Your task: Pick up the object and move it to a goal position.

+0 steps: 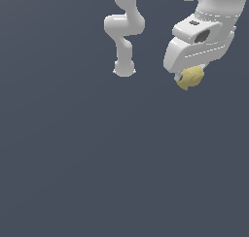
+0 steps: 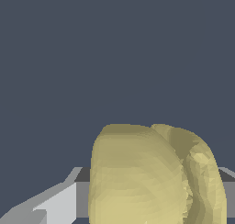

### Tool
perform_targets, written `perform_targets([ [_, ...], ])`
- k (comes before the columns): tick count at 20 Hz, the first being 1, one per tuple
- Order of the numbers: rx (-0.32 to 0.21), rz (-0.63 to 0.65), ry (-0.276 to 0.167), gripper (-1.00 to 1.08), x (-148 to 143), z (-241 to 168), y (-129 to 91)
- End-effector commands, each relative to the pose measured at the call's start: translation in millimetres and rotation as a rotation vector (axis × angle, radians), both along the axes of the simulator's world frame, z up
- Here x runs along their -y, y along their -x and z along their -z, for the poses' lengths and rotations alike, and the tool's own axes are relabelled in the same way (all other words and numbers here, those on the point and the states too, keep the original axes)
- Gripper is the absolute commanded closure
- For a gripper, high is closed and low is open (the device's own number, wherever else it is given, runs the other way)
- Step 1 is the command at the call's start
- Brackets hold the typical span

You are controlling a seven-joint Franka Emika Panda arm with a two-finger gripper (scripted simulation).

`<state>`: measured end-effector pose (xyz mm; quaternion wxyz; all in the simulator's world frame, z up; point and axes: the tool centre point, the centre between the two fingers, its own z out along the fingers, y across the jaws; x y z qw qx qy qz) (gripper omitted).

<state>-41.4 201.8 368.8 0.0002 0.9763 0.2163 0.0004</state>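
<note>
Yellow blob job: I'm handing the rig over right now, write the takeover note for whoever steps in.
Gripper: shut on the yellow blob, at the upper part of the exterior view's right.
Blob: it fills the lower wrist view, between the fingers.
Done: blob grasped.
Left: carry it to the goal and release. No goal marker shows in either view, so confirm the target first.

No text, label, brand, number or sign can be read anywhere in either view. The small dark patch on the white gripper housing (image 1: pixel 194 23) may be a marking, but it is illegible.
</note>
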Motion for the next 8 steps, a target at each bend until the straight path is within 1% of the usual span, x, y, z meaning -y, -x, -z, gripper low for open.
perform_targets([
  [1,-0.001,0.001,0.0,1.08,-5.5,-6.9,-2.0],
  [8,-0.001,0.001,0.0,1.08,-11.0,-13.9,-4.3],
])
